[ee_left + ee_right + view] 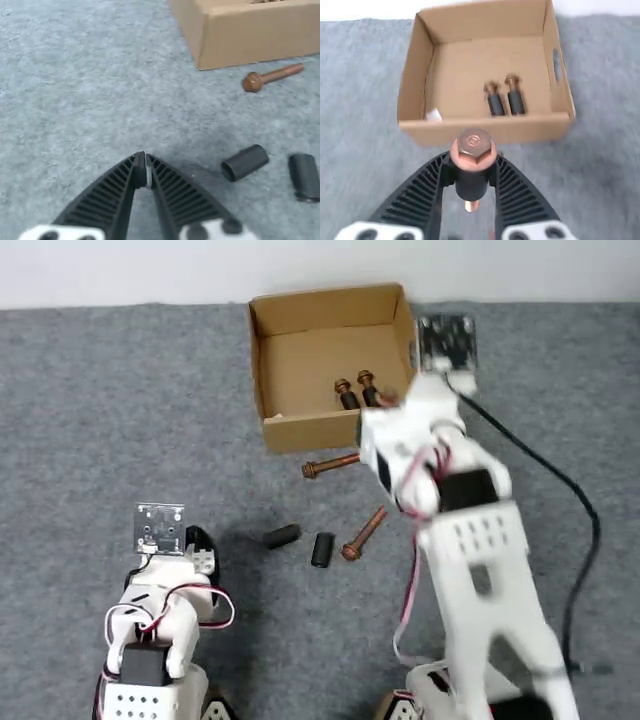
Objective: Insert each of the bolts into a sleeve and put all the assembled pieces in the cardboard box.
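We see the grey desk carrying the cardboard box at its far side, open at the top. In the high view the right arm lies across the box's near corner and covers its own grip. The right wrist view makes that grip plain: the right jaws are parted just enough to clamp a bolt seated in a dark sleeve, head up, held short of the box's near wall. The left arm sits low at the near side. Its wrist view shows the left jaws closed tip to tip on nothing, just above the desk. Two assembled pieces lie side by side in the box, partly hidden by the arm in the high view. Two loose bolts and two loose sleeves rest on the desk between box and arms. In the left wrist view one sleeve is cut by the frame's edge. A small white scrap lies in a box corner; we cannot tell what it is.
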Controlling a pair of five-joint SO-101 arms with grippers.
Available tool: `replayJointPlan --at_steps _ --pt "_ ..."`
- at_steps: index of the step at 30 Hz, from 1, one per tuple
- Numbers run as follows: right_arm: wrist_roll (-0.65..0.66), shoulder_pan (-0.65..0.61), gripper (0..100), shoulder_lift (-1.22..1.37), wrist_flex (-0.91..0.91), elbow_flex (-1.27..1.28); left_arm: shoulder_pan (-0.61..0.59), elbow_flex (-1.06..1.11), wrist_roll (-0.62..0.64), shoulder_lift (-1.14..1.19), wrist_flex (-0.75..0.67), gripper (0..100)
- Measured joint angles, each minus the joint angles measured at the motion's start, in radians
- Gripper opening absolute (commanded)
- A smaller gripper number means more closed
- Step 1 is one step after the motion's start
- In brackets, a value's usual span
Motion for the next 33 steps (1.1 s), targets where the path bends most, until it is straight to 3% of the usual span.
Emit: replayJointPlan --at_steps 8,20,29,33 --pt "0.098 0.002 0.8 0.45 -0.176 -0.328 -0.012 0.0 0.0 0.0 0.0 0" --pt "0.17 0.002 0.8 1.034 -0.195 -0.819 -0.012 0.0 0.0 0.0 0.0 0" --pt "0.244 -0.043 1.5 1.198 -0.152 -0.87 -0.012 0.0 0.0 0.0 0.0 0" --pt "0.278 -0.043 10.0 1.209 -0.144 -0.887 -0.012 0.0 0.0 0.0 0.0 0"
